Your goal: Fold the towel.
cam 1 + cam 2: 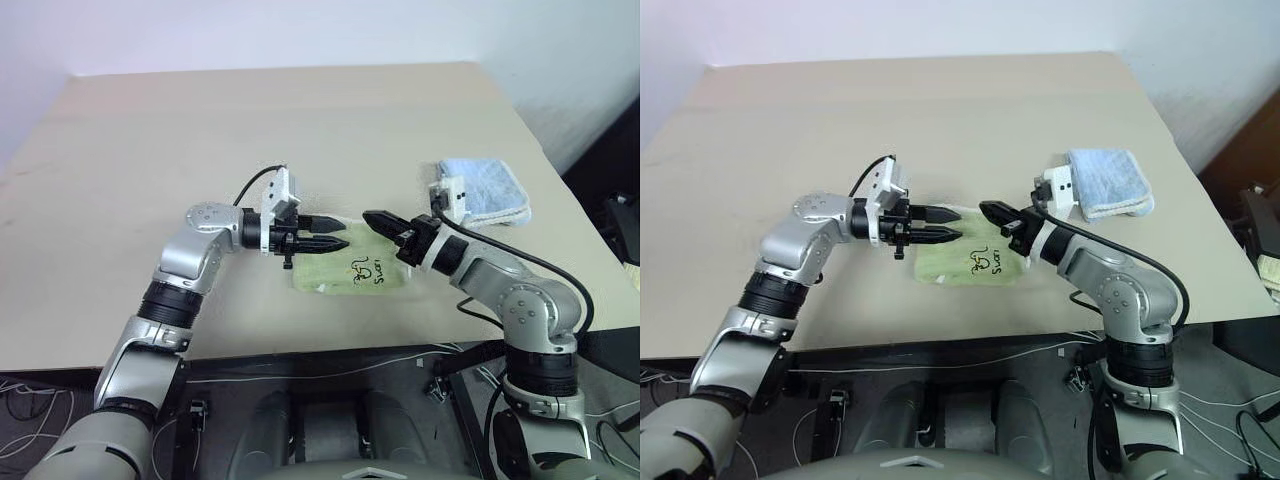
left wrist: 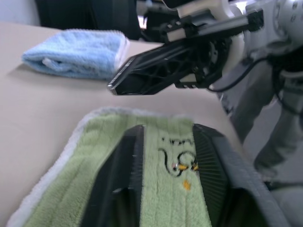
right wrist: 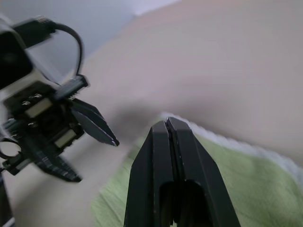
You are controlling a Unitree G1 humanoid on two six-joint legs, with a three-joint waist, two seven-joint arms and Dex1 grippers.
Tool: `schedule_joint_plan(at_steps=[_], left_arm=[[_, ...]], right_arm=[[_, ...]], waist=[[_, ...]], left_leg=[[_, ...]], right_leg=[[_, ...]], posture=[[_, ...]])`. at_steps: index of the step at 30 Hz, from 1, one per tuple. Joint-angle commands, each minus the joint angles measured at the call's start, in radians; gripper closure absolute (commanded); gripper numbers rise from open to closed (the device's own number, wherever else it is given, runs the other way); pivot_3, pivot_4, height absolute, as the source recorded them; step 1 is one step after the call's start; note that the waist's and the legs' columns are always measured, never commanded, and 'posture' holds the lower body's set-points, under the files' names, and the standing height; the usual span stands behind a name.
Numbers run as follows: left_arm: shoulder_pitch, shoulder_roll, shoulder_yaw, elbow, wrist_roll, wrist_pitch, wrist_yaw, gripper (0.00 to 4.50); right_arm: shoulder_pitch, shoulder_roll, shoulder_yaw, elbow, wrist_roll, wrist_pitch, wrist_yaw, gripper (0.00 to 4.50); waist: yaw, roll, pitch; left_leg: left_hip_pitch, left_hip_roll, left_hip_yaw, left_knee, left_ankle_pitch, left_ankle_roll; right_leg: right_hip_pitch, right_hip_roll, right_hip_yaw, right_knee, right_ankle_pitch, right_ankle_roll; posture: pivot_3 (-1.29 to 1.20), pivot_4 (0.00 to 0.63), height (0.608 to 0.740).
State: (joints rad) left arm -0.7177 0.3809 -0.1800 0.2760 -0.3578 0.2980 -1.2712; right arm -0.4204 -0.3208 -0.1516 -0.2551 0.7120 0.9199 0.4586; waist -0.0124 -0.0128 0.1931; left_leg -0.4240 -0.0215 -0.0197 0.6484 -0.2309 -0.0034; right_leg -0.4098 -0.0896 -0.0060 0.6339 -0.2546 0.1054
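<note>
Here, both arms hover above the towel (image 1: 348, 268) — a light green terry cloth, already folded to a small rectangle, lying flat near the front edge of the table (image 1: 250, 130) between the two grippers. The left gripper (image 1: 332, 235) points across toward the right one, its fingers spread a little with nothing between them. The right gripper (image 1: 375, 221) points back at it, fingers pressed together, also empty. Neither touches the cloth; both tips hang well above its middle.

You judge the fold as near done or done: the towel sits compact, white edging visible along one side in the left wrist view. If another fold is wanted, you'd do well to bring one gripper down to a corner w/ fingers spread wide enough to take all layers, pinch firmly, then carry that edge over low and slow so the stack doesn't slide. Keep the other gripper pressing the opposite side, or clear of the path — the two tips are close, so watch for a clash.

Writing: dark embroidery at the towel's near corner, w/ small yellow-orange accents. It looks like a looping mark over a short word, approx. "Sweet", but you can't read it for sure.

The pale blue towel (image 1: 487, 187) lies folded further right, well apart, untouched.
</note>
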Motion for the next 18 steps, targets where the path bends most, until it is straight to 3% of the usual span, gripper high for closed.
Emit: schedule_joint_plan(at_steps=[1, 4, 7, 16, 18], left_arm=[[0.006, -0.053, 0.017, 0.021, 0.005, -0.061, 0.047, 2.95], [0.015, -0.071, 0.012, 0.03, 0.007, -0.085, 0.037, 3.51], [0.016, -0.074, 0.021, 0.04, 0.004, -0.083, 0.041, 4.46], [0.008, -0.06, 0.038, 0.051, 0.012, -0.114, 0.055, 4.46], [0.04, -0.062, -0.005, 0.129, 0.094, -0.216, 0.079, 4.46]], right_arm=[[-0.013, 0.014, 0.004, 0.018, -0.017, -0.051, -0.005, 4.5], [-0.024, 0.013, 0.014, 0.048, -0.039, -0.074, -0.008, 4.5], [-0.029, 0.007, 0.026, 0.058, -0.052, -0.086, 0.001, 4.5], [-0.034, 0.023, 0.029, 0.083, -0.076, -0.129, 0.004, 4.5], [-0.012, 0.076, 0.016, 0.149, -0.065, -0.157, 0.002, 4.5]], waist=[[0.001, 0.0, 0.0], [0.002, 0.0, 0.0], [0.001, 0.0, 0.0], [0.001, 0.0, 0.0], [0.001, 0.0, 0.0]], left_leg=[[0.0, 0.0, 0.0, 0.0, 0.0, 0.0], [-0.001, 0.0, 0.0, 0.001, 0.0, 0.0], [0.0, 0.0, 0.0, 0.001, 0.0, 0.0], [0.0, 0.0, 0.0, 0.001, 0.0, 0.0], [0.0, 0.0, 0.0, 0.001, 0.0, 0.0]], right_leg=[[0.0, 0.0, 0.0, 0.0, 0.0, 0.0], [0.0, 0.0, 0.0, 0.0, 0.0, 0.0], [0.0, 0.0, 0.0, 0.0, 0.0, 0.0], [0.0, 0.0, 0.0, 0.0, 0.0, 0.0], [0.0, 0.0, 0.0, 0.0, 0.0, 0.0]], posture=[[0.0, 0.15, 0.74], [0.0, 0.15, 0.74], [0.0, 0.15, 0.74], [0.0, 0.15, 0.74], [0.0, 0.15, 0.74]])
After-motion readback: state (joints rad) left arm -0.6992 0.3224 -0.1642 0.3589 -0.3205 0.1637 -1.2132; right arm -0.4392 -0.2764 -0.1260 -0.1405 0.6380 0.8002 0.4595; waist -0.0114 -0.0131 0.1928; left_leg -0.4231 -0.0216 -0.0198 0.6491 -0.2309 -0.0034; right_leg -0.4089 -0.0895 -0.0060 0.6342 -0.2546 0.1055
